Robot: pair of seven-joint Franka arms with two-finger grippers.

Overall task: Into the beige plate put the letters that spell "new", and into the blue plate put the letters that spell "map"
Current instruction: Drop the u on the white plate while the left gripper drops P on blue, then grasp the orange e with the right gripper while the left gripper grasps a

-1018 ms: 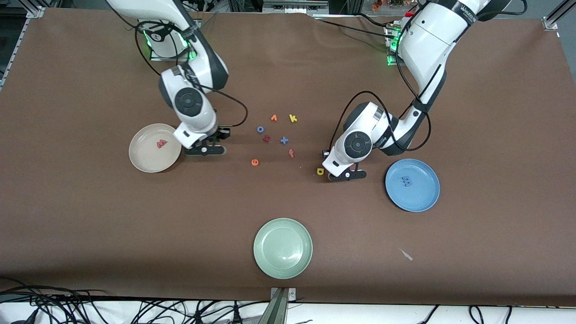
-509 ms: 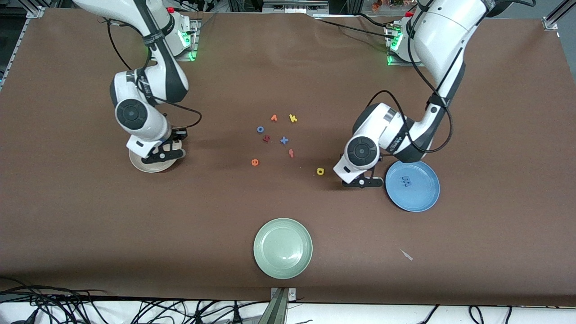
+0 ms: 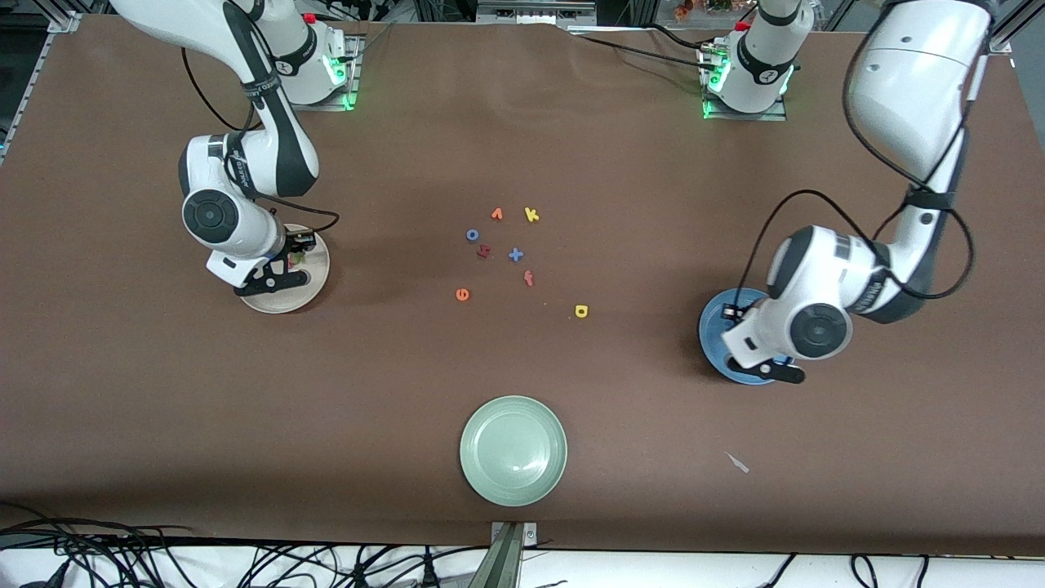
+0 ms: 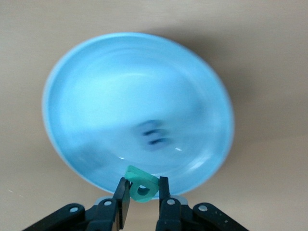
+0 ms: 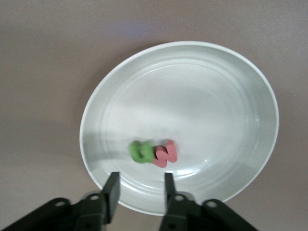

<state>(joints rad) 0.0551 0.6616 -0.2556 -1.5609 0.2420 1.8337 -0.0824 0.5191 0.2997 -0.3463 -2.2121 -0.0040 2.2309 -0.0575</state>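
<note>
Brown table [image 3: 522,122]; beige plate [image 5: 216,86]: n [image 5: 140,151], w [image 5: 166,153].

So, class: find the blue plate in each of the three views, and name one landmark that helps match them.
Front view: blue plate toward the left arm's end, partly under the left claw.
Left wrist view: fills the picture, blue m inside.
Right wrist view: not in it.
Shared landmark: the left claw.

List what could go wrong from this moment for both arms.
1. The left claw, shut on the teal-green p, hangs over the blue plate's rim; released here, the p may land outside.
2. The green n and pinkish-red w lie just under the open right claw in the beige plate; a low withdrawal could knock them.
</note>
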